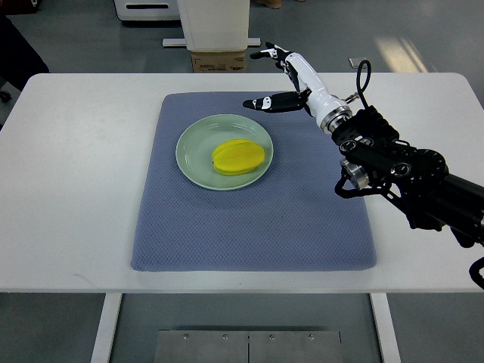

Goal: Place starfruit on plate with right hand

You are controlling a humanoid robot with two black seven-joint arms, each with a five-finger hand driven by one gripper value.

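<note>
Starfruit [238, 156] on plate [190, 162] — right hand [291, 79] open, apart.

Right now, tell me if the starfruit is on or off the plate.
On. The starfruit lies inside the plate, and the right hand is clear of it, fingers open, holding nothing.

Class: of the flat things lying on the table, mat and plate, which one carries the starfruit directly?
The pale green plate: the yellow starfruit lies in it. The blue mat only underlies the plate.
</note>
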